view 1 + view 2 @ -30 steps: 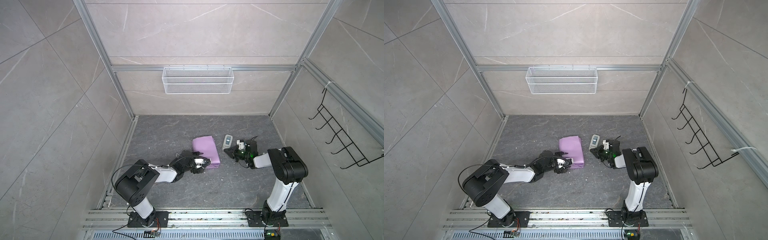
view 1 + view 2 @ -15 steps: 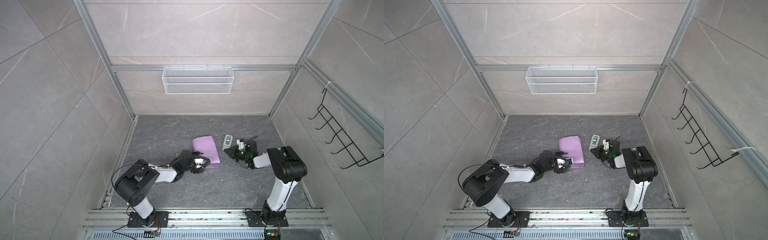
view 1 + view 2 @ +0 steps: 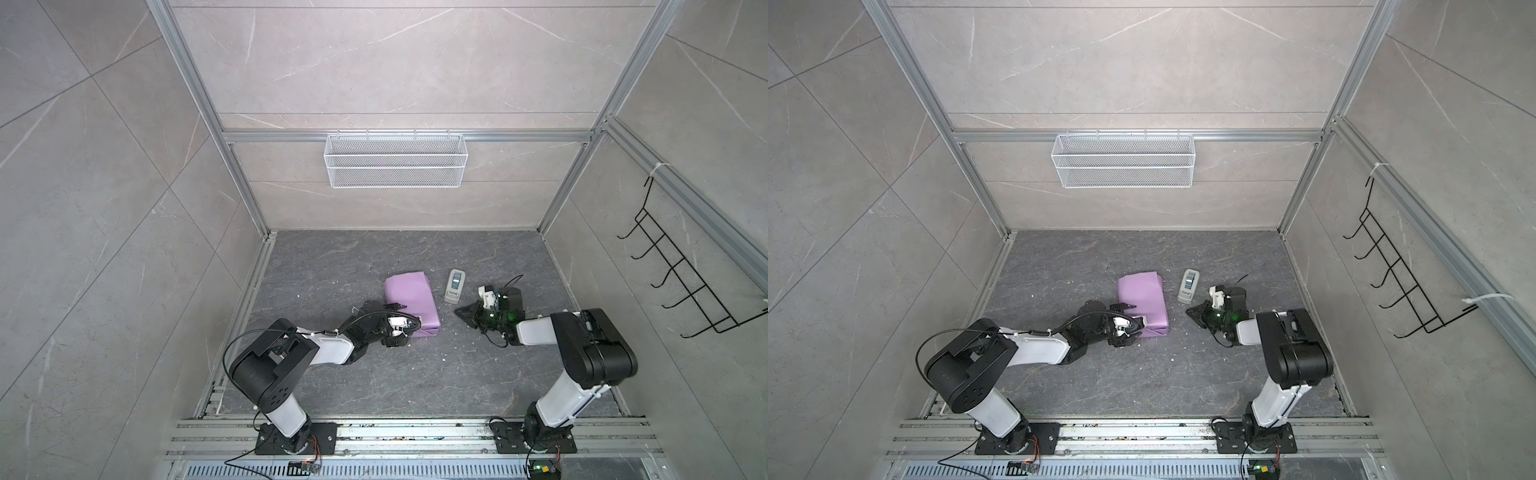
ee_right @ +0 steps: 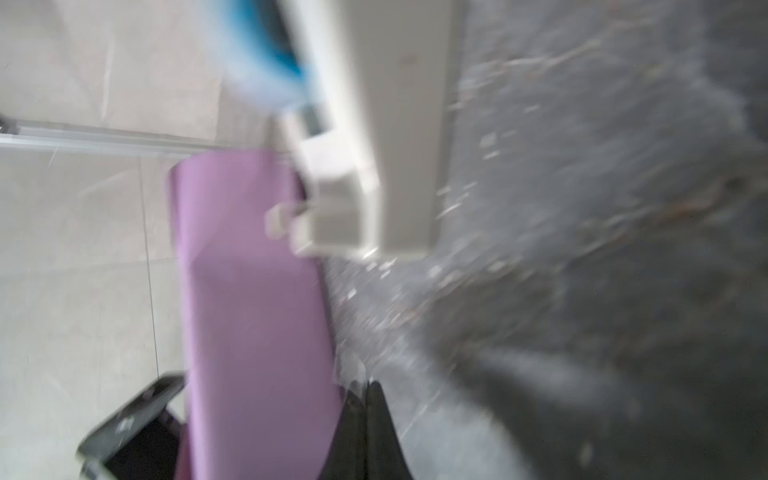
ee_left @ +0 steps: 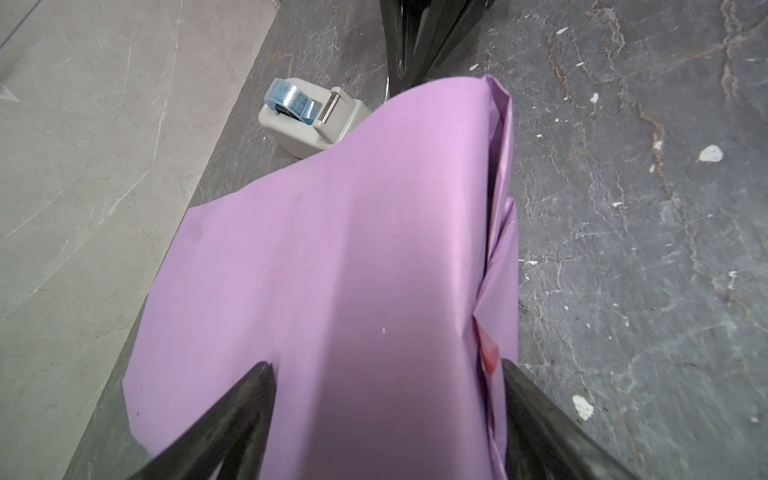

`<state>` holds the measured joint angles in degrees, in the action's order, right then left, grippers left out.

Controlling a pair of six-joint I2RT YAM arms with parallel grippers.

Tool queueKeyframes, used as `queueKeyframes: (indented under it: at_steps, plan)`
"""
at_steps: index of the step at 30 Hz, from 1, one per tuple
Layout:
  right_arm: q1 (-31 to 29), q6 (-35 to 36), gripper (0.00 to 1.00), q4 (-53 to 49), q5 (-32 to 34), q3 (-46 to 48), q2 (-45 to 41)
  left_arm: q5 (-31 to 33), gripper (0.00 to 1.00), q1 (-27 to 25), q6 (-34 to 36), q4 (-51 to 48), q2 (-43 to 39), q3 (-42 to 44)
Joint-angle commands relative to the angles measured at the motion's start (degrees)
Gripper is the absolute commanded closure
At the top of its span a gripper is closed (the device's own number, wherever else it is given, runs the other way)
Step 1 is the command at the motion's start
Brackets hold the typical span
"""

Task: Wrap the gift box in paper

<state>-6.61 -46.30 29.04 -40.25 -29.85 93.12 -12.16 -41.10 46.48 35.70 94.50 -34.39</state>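
Observation:
The paper [image 3: 409,299] [image 3: 1142,301] is folded lilac side out into a flat parcel on the dark floor. The gift box is hidden inside it. In the left wrist view the paper [image 5: 353,249] shows layered folds along one side, with a pinkish-red patch [image 5: 488,353] by one finger. My left gripper [image 3: 405,325] [image 3: 1133,325] [image 5: 384,365] is open, its fingers straddling the parcel's near end. My right gripper [image 3: 458,311] [image 3: 1190,311] [image 4: 368,384] is shut, low over the floor to the right of the parcel. A small translucent strip [image 4: 353,368], seemingly tape, sticks out of its tips.
A grey-white tape dispenser [image 3: 454,285] [image 3: 1188,286] [image 5: 309,120] with a blue roll stands just right of the parcel, beyond the right gripper. White scraps dot the floor. A wire basket [image 3: 395,166] hangs on the back wall, a black hook rack [image 3: 681,286] on the right wall.
The right arm has shifted slightly, and its wrist view is motion-blurred. The left arm and the parcel have not moved.

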Motion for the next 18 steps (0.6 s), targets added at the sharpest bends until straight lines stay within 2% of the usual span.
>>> queueKeyframes:
  at_steps: [1, 5, 8, 14, 18]
  plan:
    - [-3.13, 7.91, 1.0, -3.4, -2.73, 3.66, -8.92, -1.3, 0.18, 0.32, -1.34, -3.45, 0.85, -0.69]
    - [-10.68, 12.33, 1.0, -6.33, 0.64, 8.3, -19.45, -1.15, 0.18, 0.32, -1.3, -3.45, 0.86, -0.7]
    - [-15.94, 13.25, 1.0, -5.56, 2.71, 9.89, -23.07, -1.28, 0.18, 0.32, -1.39, -3.46, 0.91, -0.77]
    - [-25.69, 15.25, 1.0, -2.17, 6.52, 8.48, -20.57, -1.28, 0.18, 0.32, -1.43, -3.38, 0.85, -0.6]
    - [-29.06, 14.76, 1.0, 0.97, 8.85, 6.86, -16.66, -1.2, 0.18, 0.3, -1.43, -3.36, 0.77, -0.66]
